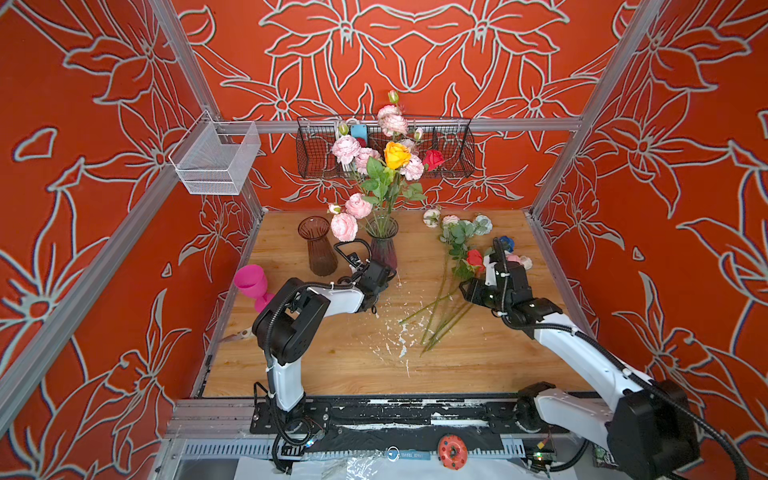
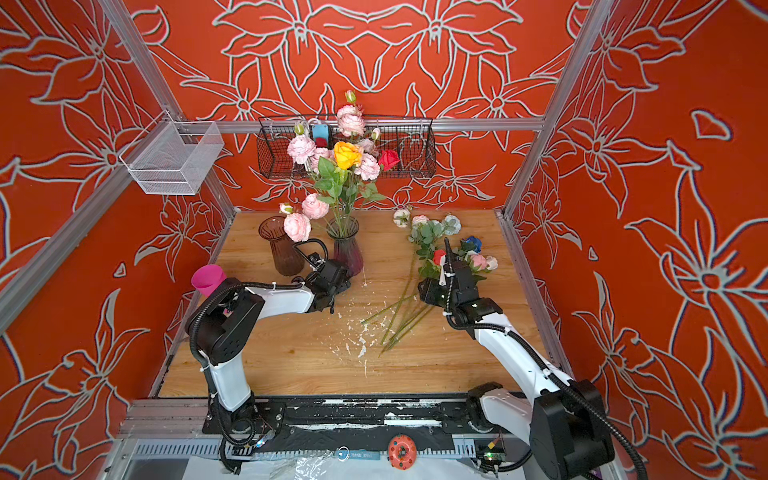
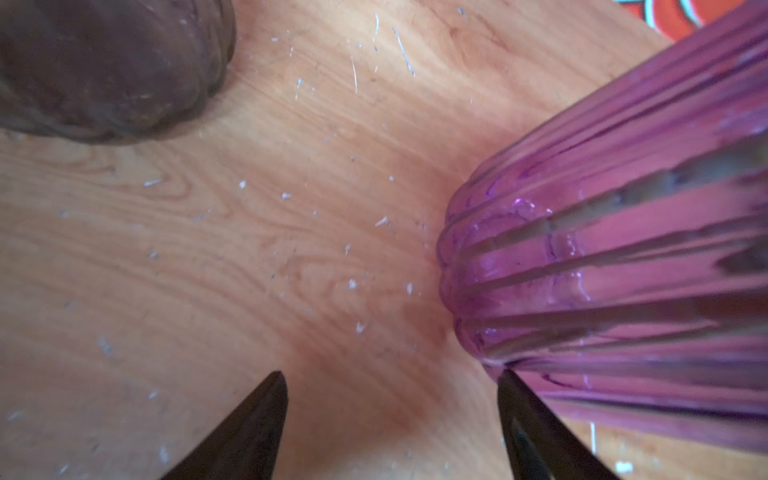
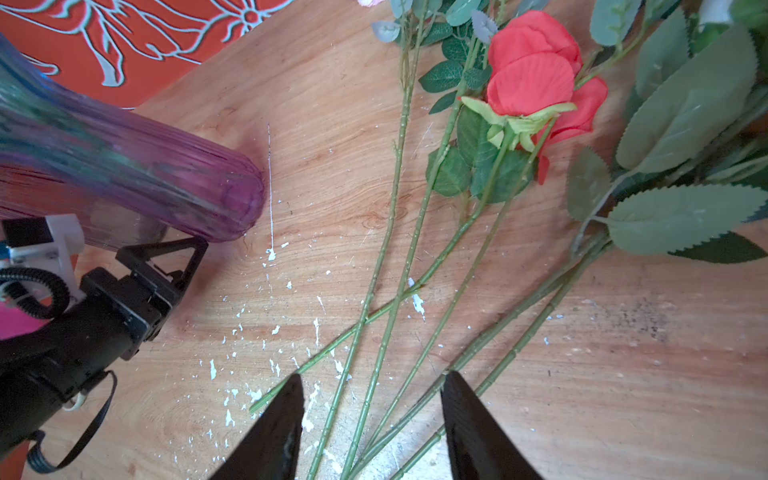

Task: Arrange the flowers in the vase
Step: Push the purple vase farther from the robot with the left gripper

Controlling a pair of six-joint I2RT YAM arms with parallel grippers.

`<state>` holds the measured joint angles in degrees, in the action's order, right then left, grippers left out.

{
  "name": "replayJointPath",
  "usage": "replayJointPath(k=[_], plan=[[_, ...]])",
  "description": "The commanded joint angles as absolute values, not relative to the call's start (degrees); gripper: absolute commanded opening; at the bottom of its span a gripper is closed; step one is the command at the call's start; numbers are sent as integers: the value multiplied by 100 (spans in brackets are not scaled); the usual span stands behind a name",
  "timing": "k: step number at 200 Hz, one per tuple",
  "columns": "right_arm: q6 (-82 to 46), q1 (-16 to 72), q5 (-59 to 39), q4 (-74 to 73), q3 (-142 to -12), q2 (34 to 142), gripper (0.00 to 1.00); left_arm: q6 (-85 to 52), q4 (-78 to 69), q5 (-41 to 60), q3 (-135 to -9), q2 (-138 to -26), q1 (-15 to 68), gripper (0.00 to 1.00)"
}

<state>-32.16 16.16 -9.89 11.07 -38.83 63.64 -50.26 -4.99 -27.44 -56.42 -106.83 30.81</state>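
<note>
We find our left claw (image 3: 391, 376) wide open just beside the purple vase (image 3: 602, 257), gripping nothing; our right claw (image 4: 372, 376) hangs partly open above loose flower stems (image 4: 399, 291).

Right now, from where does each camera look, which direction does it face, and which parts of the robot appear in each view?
Top views: high at the front, looking down toward the back wall over the table; left arm and right arm show.
Left wrist: low on the left arm, facing the purple vase and brown vase; the open left claw shows.
Right wrist: above the loose flowers, looking down; the open right claw and the left arm show.
Shared: both wrist views show the purple vase.
</note>
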Motion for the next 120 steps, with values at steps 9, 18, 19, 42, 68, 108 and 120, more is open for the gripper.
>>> replayJointPath(k=[9, 18, 19, 42, 68, 108, 120], plan=[[-3166, 1600, -1139, 1026, -3885, 6397, 55, -5147, -429, -2972, -5822, -10775, 3019, 80], [-3164, 1604, -1143, 1027, -3885, 6392, 55, -5118, -431, -2976, -5835, -10767, 2999, 80], [-3164, 1602, -1143, 1028, -3885, 6391, 55, -5116, -431, -2978, -5836, -10771, 2998, 80], [-3138, 1607, -1143, 1027, -3896, 6397, 55, -5106, -487, -2882, -5826, -10757, 2889, 80], [-3078, 1600, -1090, 1045, -3935, 6454, 55, -5075, -568, -2700, -5915, -10851, 2795, 80], [-3095, 1606, -1109, 1066, -3955, 6445, 55, -4995, -483, -2587, -6169, -10982, 2718, 80], [-3076, 1599, -1073, 1102, -3955, 6421, 55, -4942, -450, -2564, -6180, -10960, 2694, 80]])
